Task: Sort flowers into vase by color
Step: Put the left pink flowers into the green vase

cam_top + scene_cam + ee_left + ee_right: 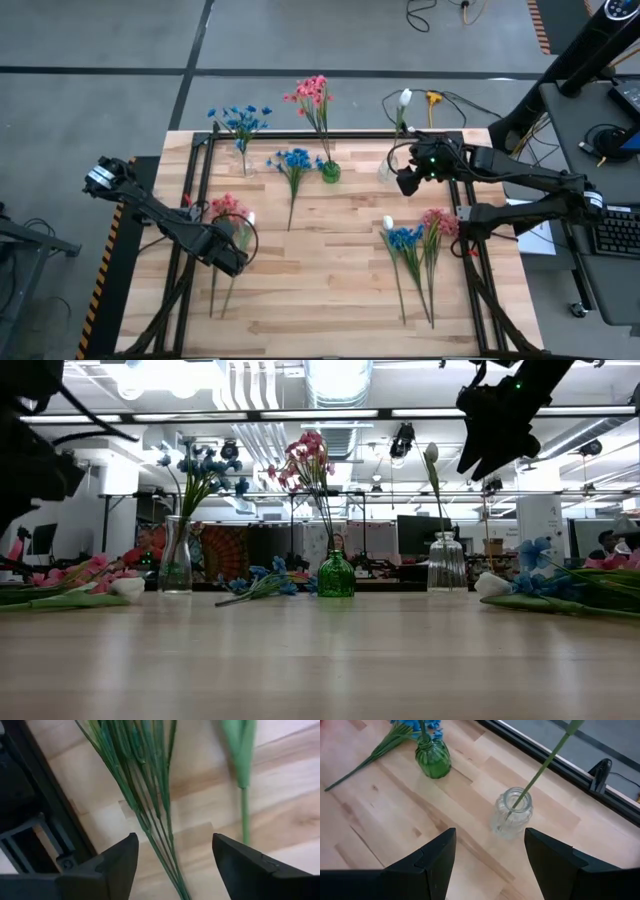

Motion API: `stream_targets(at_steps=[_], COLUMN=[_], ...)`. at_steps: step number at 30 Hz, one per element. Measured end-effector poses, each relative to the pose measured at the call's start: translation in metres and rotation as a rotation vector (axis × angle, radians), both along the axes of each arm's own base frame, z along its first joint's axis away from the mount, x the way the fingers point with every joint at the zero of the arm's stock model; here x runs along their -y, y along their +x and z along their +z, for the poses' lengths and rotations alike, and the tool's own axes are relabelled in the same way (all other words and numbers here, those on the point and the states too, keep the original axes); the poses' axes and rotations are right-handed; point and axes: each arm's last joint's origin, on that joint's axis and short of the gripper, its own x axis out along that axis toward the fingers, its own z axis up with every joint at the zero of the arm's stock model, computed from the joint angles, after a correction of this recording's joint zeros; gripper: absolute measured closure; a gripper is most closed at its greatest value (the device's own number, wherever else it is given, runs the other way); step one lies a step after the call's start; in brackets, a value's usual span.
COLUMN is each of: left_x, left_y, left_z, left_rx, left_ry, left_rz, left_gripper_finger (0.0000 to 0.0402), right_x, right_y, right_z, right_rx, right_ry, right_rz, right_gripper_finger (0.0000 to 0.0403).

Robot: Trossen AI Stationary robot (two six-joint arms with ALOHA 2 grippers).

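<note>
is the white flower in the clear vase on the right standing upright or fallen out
Upright and in. The white flower has its stem down in the clear vase, bud above the rim; the vase itself stands on the table.

Even, bright overhead light falls on the pale wooden butcher-block table (330,250) in the high view, with soft, faint shadows. In the low view, ceiling strip lights (330,410) glare along the top of the frame and the near tabletop blurs. In the left wrist view, the thin green stems (150,795) are soft and out of focus.
</note>
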Motion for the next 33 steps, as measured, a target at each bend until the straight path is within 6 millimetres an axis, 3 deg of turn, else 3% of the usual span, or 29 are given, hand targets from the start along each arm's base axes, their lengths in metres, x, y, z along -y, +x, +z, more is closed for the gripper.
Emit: stream_targets(at_steps=[7, 13, 18, 29, 33], left_x=[-0.006, -0.008, -0.009, -0.010, -0.011], left_y=[-0.009, -0.012, -0.013, -0.014, -0.014], left_z=[-0.017, -0.026, -0.032, -0.033, -0.033], left_rx=[-0.025, -0.022, 0.000, 0.012, 0.018], left_ry=[0.026, 0.030, 0.020, 0.047, 0.065], left_rz=[0.047, 0.046, 0.057, 0.078, 0.075], left_gripper_finger=[0.0153, 0.0172, 0.0222, 0.0381, 0.0394], right_x=[0.000, 0.001, 0.001, 0.001, 0.001], right_y=[0.001, 0.002, 0.002, 0.002, 0.002], right_z=[0.001, 0.001, 0.001, 0.001, 0.001], right_rx=[0.014, 0.020, 0.020, 0.015, 0.015], right_ry=[-0.005, -0.008, -0.009, -0.014, -0.014], right_rz=[0.000, 0.000, 0.001, 0.007, 0.008], right_gripper_finger=[0.0174, 0.0174, 0.0174, 0.0174, 0.0174])
